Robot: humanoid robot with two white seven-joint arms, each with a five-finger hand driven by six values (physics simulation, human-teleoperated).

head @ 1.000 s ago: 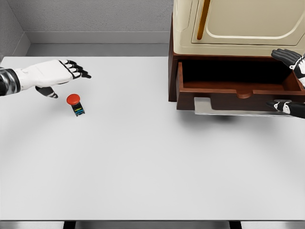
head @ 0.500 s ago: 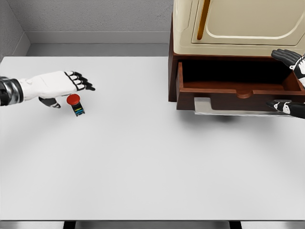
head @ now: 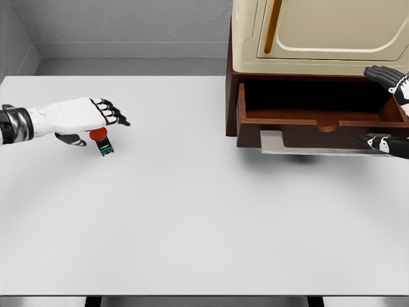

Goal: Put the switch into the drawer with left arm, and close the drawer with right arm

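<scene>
Switch [head: 102, 141]: small item with a round red button top and a dark base showing blue and yellow marks. Lies on the white tabletop [head: 192, 211], far left area, well apart from the drawer. Its red top is partly covered by the hand above it.

Left hand [head: 83, 116]: white with black fingers, arm entering from the left edge. Positioned directly over the switch, fingers extended toward the right and held loosely together, thumb hanging below near the red button. Nothing is gripped; whether the thumb touches the button cannot be told.

Drawer [head: 319, 118]: dark reddish-brown wood, pulled open, at the far right of the tabletop. Interior in shadow, nothing visible inside. Front panel has a curved notch at its middle. A flat grey plate [head: 307, 145] projects under the front edge.

Cabinet [head: 319, 35]: cream-coloured body with a panelled front and a slanted brown bar, sitting on top of the drawer housing.

Right hand [head: 391, 109]: at the right edge, only partly in view. Black fingers spread above the drawer's right corner, thumb lower down at the drawer front, near the grey plate. It holds nothing.

Surroundings: grey wall [head: 121, 22] behind the tabletop.
</scene>
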